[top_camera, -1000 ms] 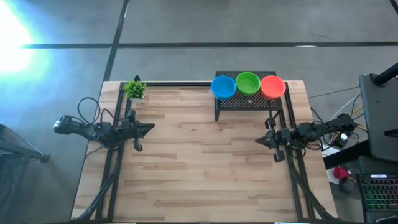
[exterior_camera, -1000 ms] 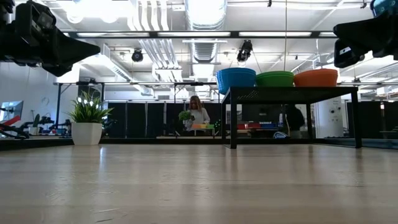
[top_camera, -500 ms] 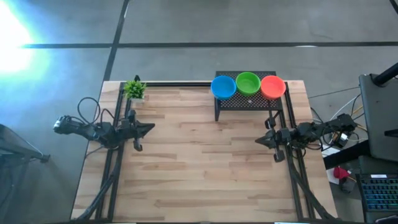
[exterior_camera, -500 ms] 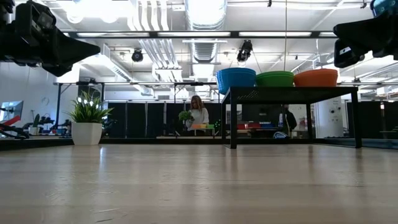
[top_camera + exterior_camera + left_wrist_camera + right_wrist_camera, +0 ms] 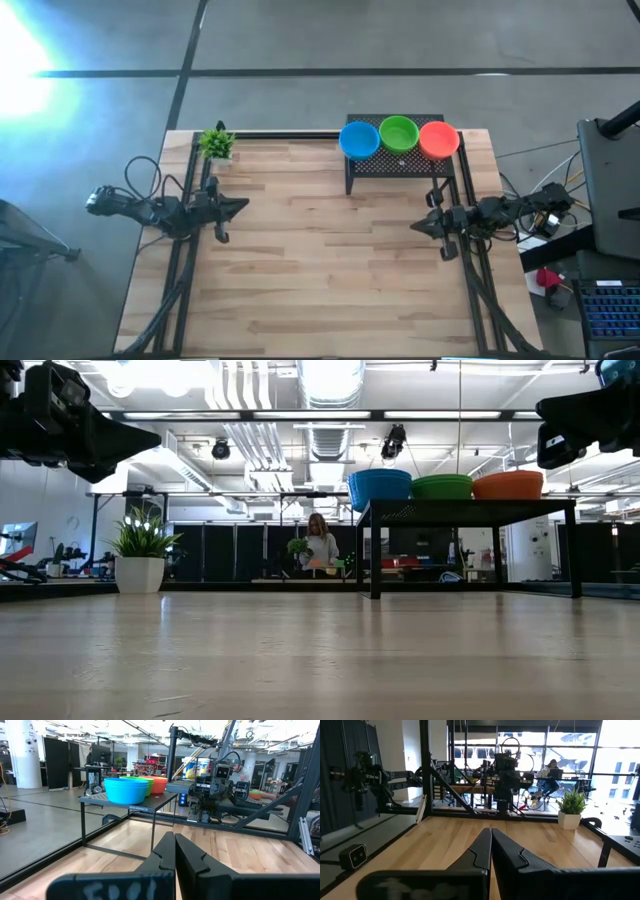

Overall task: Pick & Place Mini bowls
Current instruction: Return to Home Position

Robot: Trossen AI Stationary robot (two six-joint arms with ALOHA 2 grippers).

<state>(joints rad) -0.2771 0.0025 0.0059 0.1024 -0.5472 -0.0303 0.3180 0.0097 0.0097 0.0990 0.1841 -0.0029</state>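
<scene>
Bowls (image 5: 398,133) fill the upper centre of the high view, sorted by colour into a blue stack (image 5: 359,140), a green stack (image 5: 398,131) and an orange-red stack (image 5: 438,139). They sit side by side and touching along the far edge of a black mesh shelf (image 5: 400,166), which keeps each colour apart from the others. The wooden surface (image 5: 320,270) below them carries no bowl, so the sorting looks done. The left fingers (image 5: 237,207) at mid-left and the right fingers (image 5: 423,227) at mid-right point toward each other from opposite edges, well apart from the shelf, a parked pose that fits a return to rest. A small plant (image 5: 216,144) stands at the upper left corner. In the low view the three stacks show at upper right on the shelf top, raised clear of the surface. Both arms hang dark in the upper corners, and a person (image 5: 320,544) stands far off in the room behind. In the left wrist view the left fingers are pressed together with nothing between them; the blue stack shows nested rims at upper left, and the right arm (image 5: 210,795) waits opposite. In the right wrist view the right fingers meet the same way, empty, facing the left arm (image 5: 504,777) at upper centre.
</scene>
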